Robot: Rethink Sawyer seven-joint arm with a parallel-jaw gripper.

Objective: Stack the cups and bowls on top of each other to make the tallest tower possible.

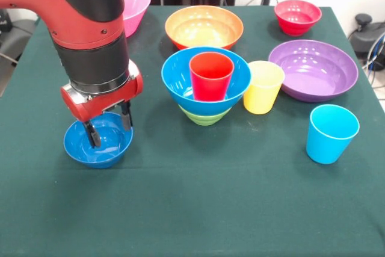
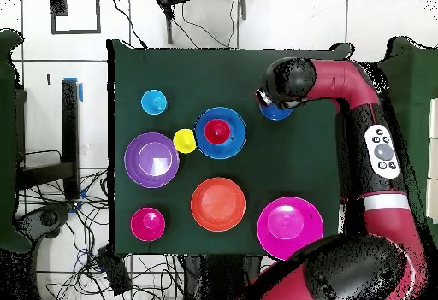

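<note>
One glossy round small blue bowl, gripper above

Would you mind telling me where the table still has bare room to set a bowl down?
The widest bare patch is the near strip of green cloth, in front of the small blue bowl, the tower and the sky-blue cup. It is crowded between the tower, yellow cup and purple bowl. The gripper is above the small blue bowl.
</note>
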